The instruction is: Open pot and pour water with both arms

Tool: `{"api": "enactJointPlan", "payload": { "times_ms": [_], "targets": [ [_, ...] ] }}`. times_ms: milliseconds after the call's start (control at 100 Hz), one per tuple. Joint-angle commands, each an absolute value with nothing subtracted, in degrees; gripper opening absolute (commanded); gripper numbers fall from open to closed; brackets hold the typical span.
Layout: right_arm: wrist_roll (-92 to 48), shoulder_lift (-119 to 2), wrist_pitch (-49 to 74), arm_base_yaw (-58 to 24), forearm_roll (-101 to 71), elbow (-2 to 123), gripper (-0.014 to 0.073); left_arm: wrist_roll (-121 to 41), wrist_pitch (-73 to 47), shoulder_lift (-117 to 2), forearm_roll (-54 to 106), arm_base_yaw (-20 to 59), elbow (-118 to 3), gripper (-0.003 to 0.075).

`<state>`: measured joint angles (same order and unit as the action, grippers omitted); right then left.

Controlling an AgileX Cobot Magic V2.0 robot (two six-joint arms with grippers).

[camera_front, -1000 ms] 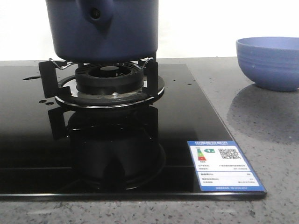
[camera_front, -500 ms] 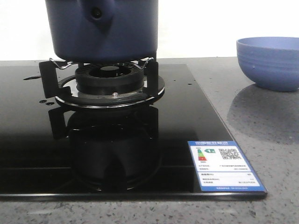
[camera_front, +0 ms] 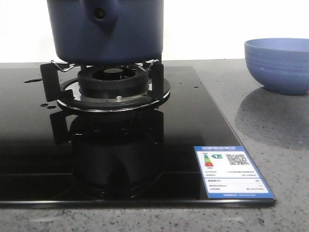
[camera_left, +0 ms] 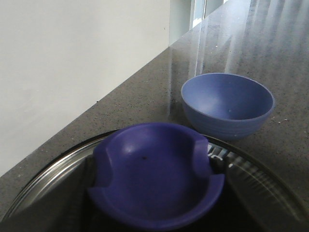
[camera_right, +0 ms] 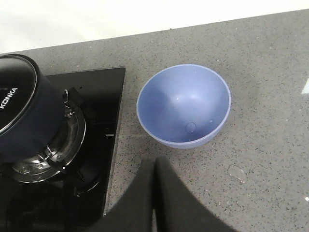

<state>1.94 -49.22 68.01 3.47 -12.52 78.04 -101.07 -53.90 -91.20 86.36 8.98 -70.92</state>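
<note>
At upper left of the front view, the pot [camera_front: 106, 31] sits on the wire supports of a gas burner [camera_front: 112, 87], its stubby handle socket [camera_front: 100, 13] with the round hole facing the camera. The burner stands on a glossy black stove top [camera_front: 120, 145] carrying an energy label [camera_front: 231, 171] at lower right. A lighter-blue bowl [camera_front: 280, 65] rests on the grey speckled tabletop [camera_front: 270, 125] at the right edge, well apart from the pot. Neither arm shows in this view.

Across the bottom of the left wrist view, a dark blue dished knob [camera_left: 157, 181] sits at the middle of a glass lid [camera_left: 260, 179] with a metal rim. The bowl [camera_left: 227, 104] stands beyond it. The left jaws show as dark blurs on both sides of the knob, closed around it.

Along the left edge of the right wrist view, the pot [camera_right: 26, 116] stands on the burner [camera_right: 53, 154], the lid on top, lettered KONKA. The bowl [camera_right: 183, 106] lies at centre, holding droplets. The right gripper [camera_right: 154, 193] at bottom centre has its jaws pressed together on nothing.
</note>
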Motion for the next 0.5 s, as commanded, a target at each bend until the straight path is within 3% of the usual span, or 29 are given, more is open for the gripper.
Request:
{"api": "enactJointPlan", "payload": {
  "times_ms": [0,170,370,490],
  "targets": [
    [1.1,-48.9,63.9,3.2,-12.7,79.3,-0.0063,-100.3,-54.6,-89.2,91.4,9.7,-72.5,0.0221],
    [1.1,-48.9,63.9,3.2,-12.7,79.3,-0.0063,-102.9,-53.8,-89.3,93.8,10.6,-72.5,0.0238],
    [1.1,-48.9,64.1,3.2,-12.7,79.3,-0.0063,-103.1,-52.8,-89.3,94.7,10.7,-72.5,0.0435],
    [1.0,-48.9,64.0,3.2,-12.6,79.3,-0.0063,-103.1,-52.8,-89.3,96.2,10.7,-72.5,0.0465]
  ]
}}
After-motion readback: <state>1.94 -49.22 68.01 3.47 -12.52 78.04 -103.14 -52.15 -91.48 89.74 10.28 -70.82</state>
